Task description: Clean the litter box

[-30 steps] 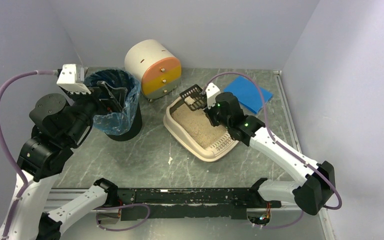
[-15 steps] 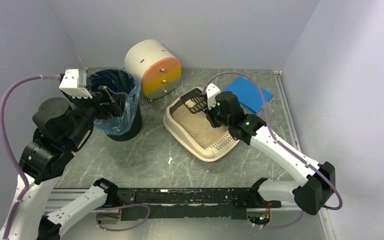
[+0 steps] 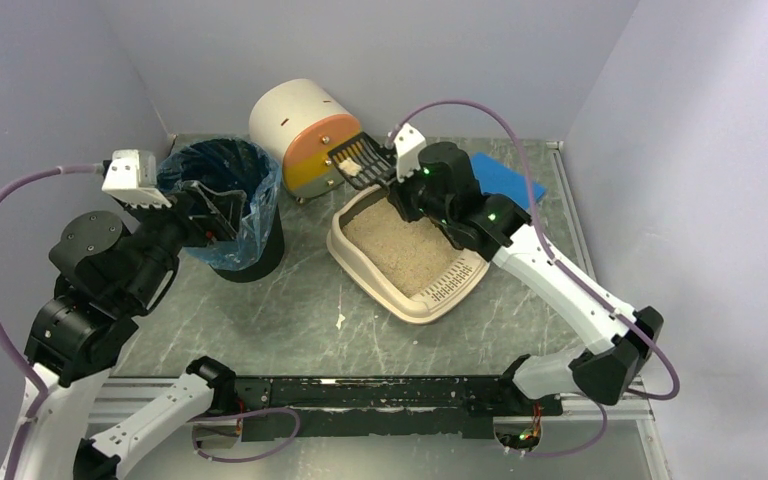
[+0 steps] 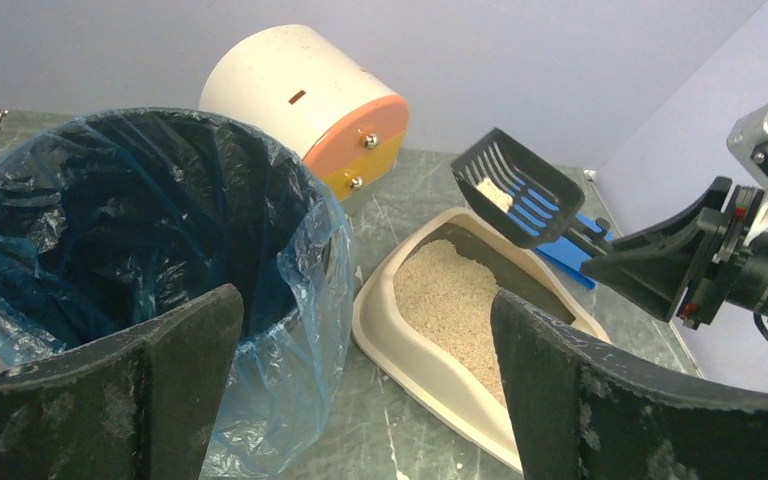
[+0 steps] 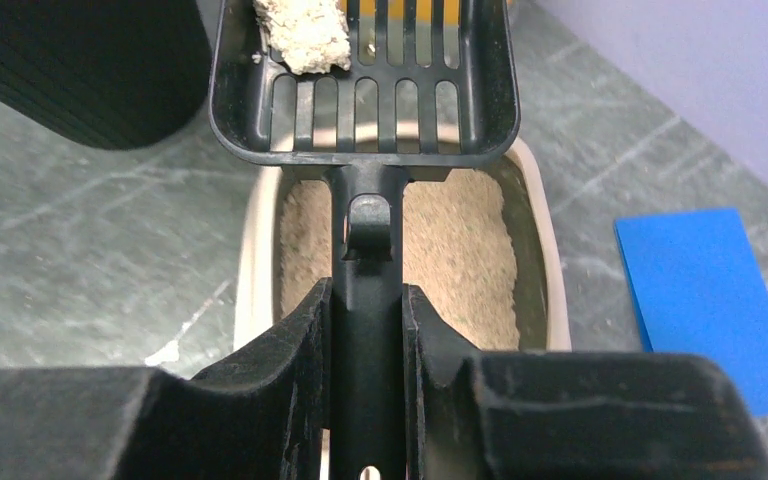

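Observation:
The beige litter box (image 3: pixel 352 260) with tan litter sits mid-table; it also shows in the left wrist view (image 4: pixel 400 345) and under the scoop in the right wrist view (image 5: pixel 256 240). My right gripper (image 3: pixel 403 180) is shut on the handle of a black slotted scoop (image 3: pixel 360 160), held above the box's far end. The scoop (image 5: pixel 360 80) carries a pale clump (image 5: pixel 300 30) in its far left corner. My left gripper (image 3: pixel 222 210) is open and empty over the near rim of the black bin (image 3: pixel 222 190), its fingers (image 4: pixel 600 400) wide apart.
The black bin with a blue liner (image 4: pixel 140 230) stands left of the box. A white drawer unit with orange and yellow fronts (image 3: pixel 310 135) stands behind. A blue cloth (image 3: pixel 505 180) lies at the back right. A small white speck (image 3: pixel 341 321) lies on the table.
My right gripper has lifted the scoop with the clump out of the litter and moved it up and left. My left arm has pulled back slightly from the bin.

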You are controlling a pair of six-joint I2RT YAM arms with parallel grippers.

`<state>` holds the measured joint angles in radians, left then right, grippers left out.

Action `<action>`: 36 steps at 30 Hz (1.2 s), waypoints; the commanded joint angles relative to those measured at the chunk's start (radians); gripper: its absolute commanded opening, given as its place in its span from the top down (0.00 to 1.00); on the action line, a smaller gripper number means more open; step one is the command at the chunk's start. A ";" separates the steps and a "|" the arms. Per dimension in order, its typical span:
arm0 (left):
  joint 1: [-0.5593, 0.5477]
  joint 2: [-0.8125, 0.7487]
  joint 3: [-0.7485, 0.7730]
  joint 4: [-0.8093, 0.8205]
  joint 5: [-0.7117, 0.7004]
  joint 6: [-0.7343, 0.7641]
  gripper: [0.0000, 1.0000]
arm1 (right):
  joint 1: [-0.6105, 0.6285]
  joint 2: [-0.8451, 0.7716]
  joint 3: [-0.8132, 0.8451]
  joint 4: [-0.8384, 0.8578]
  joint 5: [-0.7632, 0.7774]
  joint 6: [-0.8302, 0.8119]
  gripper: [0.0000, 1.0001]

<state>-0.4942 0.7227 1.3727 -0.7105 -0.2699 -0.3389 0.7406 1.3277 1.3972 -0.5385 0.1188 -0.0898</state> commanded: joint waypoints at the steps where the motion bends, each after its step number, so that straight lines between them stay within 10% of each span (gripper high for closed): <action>1: 0.005 -0.019 0.008 -0.026 -0.023 -0.029 0.02 | 0.059 0.071 0.148 -0.034 0.004 -0.023 1.00; 20: 0.005 -0.052 0.235 -0.111 -0.027 -0.119 0.01 | 0.262 0.562 0.780 0.016 -0.010 -0.369 1.00; 36: 0.006 -0.052 0.388 -0.134 -0.025 -0.141 0.02 | 0.354 0.656 0.533 0.643 0.257 -1.202 1.00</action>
<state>-0.4942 0.6697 1.7302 -0.8242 -0.2863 -0.4778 1.0840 1.9579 1.9675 -0.1059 0.2871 -1.0199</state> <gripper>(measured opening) 0.985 0.263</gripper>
